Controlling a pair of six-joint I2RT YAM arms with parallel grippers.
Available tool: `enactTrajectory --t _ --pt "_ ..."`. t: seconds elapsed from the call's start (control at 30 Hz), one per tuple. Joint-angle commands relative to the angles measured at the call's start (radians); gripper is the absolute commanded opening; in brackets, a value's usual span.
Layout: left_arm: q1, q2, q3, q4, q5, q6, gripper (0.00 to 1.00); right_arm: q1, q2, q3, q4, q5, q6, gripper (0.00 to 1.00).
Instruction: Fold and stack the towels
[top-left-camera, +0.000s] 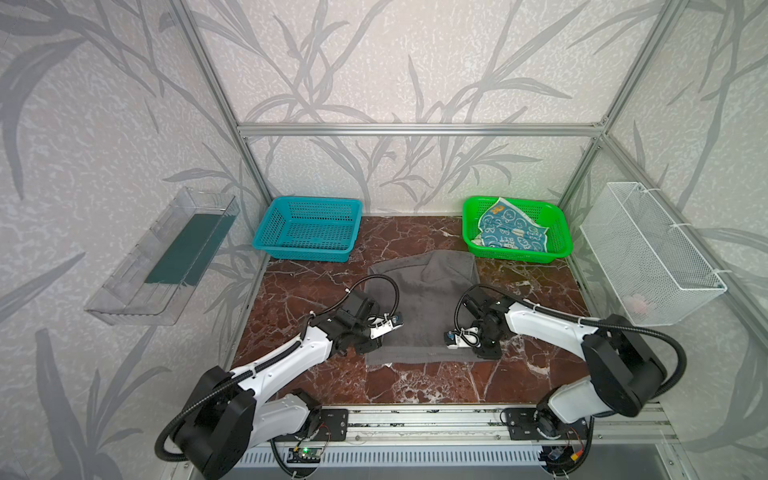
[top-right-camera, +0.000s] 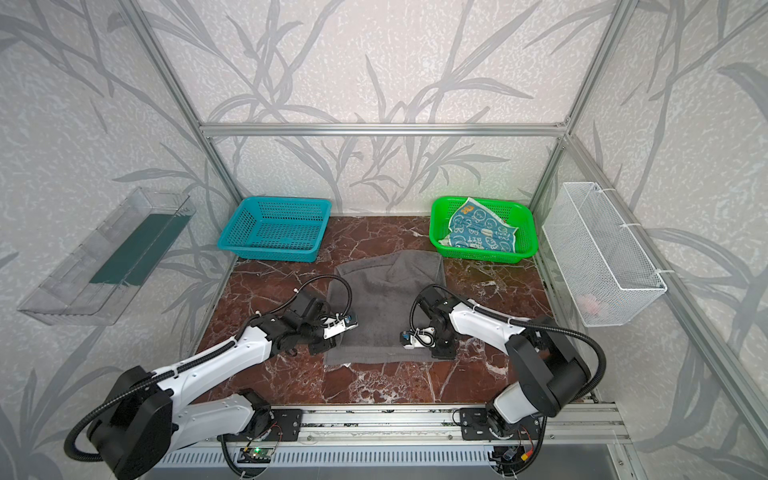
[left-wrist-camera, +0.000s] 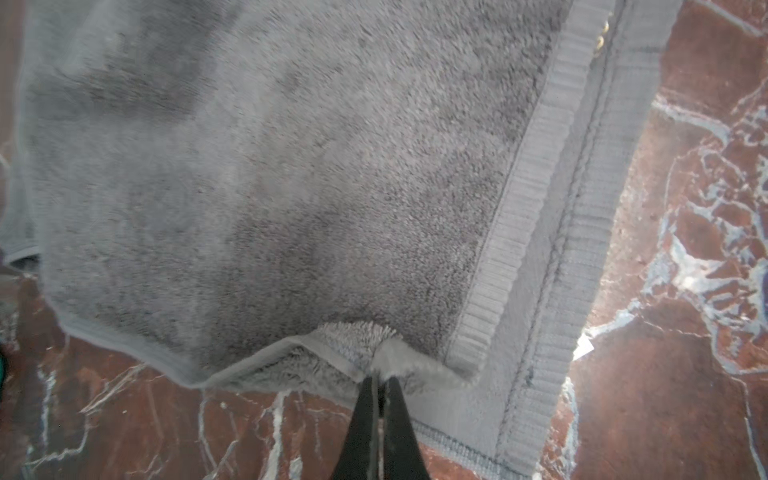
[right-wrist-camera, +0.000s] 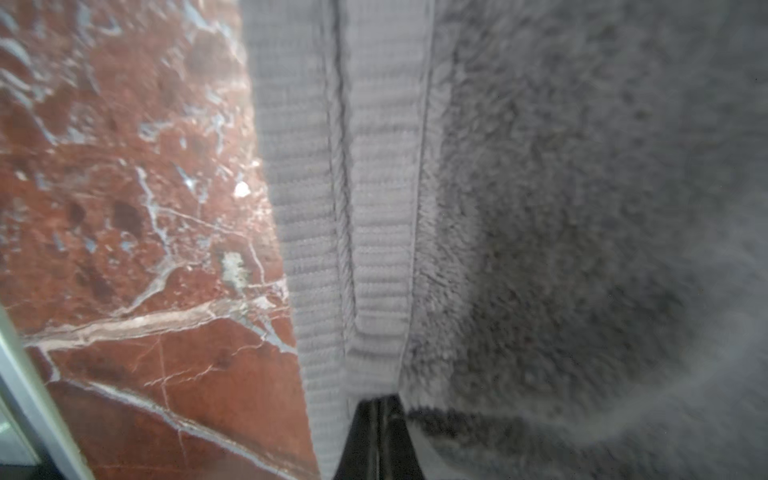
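Beyond grey towel (top-left-camera: 424, 303) edges, open marble (top-left-camera: 536, 274)

Dark grey towel (left-wrist-camera: 291, 166): thick terry cloth, plush matt pile, with a flat ribbed band (left-wrist-camera: 505, 249) and stitched hem along its edge. Printed towel (top-left-camera: 513, 230): thinner, smoother cloth in teal-blue and cream. Counter (top-left-camera: 316, 374): red-brown marble-look slab, white-veined, polished, faintly glossy. Blue basket (top-left-camera: 309, 232) and green basket (top-left-camera: 471, 220): moulded perforated plastic, slight sheen. Wall basket (top-left-camera: 648, 257): fine white-coated wire mesh. Wall tray (top-left-camera: 124, 303): clear, glossy plastic. Frame (top-left-camera: 415, 129): pale brushed metal bars, aluminium by the look. Walls (top-left-camera: 415, 62): rough-textured matt covering printed with grey leaves. Arm shells (top-left-camera: 286, 359): smooth white and matt black plastic, with ribbed black cable hose.
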Motion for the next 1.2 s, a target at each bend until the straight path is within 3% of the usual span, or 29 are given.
enactTrajectory --t 0.0,0.2,0.4,0.7,0.87,1.0,1.17 --pt "-0.012 0.028 -0.017 0.042 -0.011 0.015 0.0 0.011 0.051 0.017 0.003 0.025 -0.015 0.0" --pt "-0.02 0.112 -0.013 -0.031 0.003 0.078 0.0 0.028 0.071 0.009 -0.013 0.023 -0.032 0.0" --pt "-0.029 0.106 -0.007 -0.181 -0.083 0.12 0.0 0.115 0.013 -0.013 -0.06 -0.001 -0.035 0.0" --pt "-0.035 -0.044 -0.057 -0.409 -0.17 0.096 0.0 0.23 -0.066 -0.062 -0.136 -0.002 0.001 0.0" --pt "-0.036 -0.189 -0.083 -0.421 -0.224 0.044 0.0 0.239 -0.166 -0.077 -0.152 -0.003 0.028 0.0" --pt "-0.02 -0.288 -0.037 -0.287 -0.246 0.001 0.0 0.161 -0.252 -0.011 -0.082 -0.073 0.068 0.0" --pt "0.179 -0.216 0.145 -0.07 -0.049 -0.015 0.0 -0.073 -0.252 0.186 0.071 -0.204 0.085 0.0"
